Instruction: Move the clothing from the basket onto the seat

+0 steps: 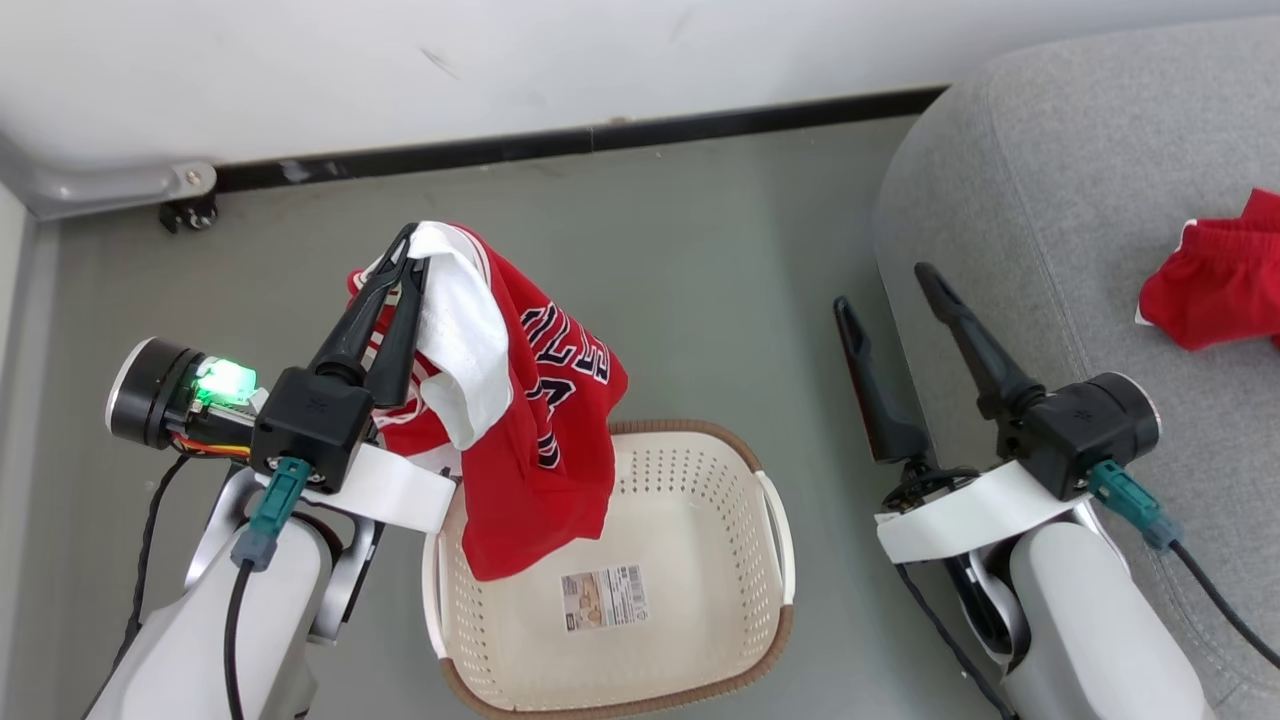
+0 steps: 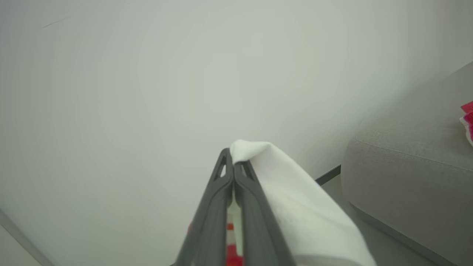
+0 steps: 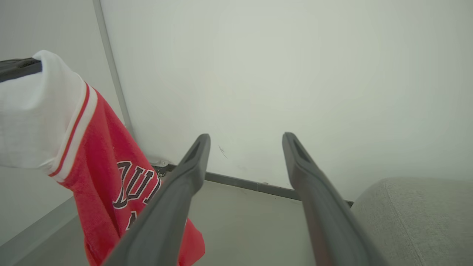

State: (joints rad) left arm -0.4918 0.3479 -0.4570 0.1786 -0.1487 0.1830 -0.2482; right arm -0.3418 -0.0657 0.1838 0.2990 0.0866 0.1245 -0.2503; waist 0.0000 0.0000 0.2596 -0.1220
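Observation:
A red jersey (image 1: 540, 430) with a white panel and dark lettering hangs above the cream basket (image 1: 700, 480), with my left gripper (image 1: 410, 250) shut on its white part. Its lower hem dangles into the basket, whose bottom shows a small label. In the left wrist view the left gripper (image 2: 232, 162) pinches white cloth (image 2: 295, 207). The jersey (image 3: 107, 170) also shows at the left of the right wrist view. My right gripper (image 1: 885, 285) stands open with nothing between its fingers, beside the grey seat (image 1: 1080, 150). A second red garment (image 1: 1215, 285) lies on the seat.
A white wall with a dark baseboard (image 1: 600, 135) runs along the back. A caster and metal bracket (image 1: 185, 195) sit at the back left. Grey floor (image 1: 700, 290) lies between the basket and the wall.

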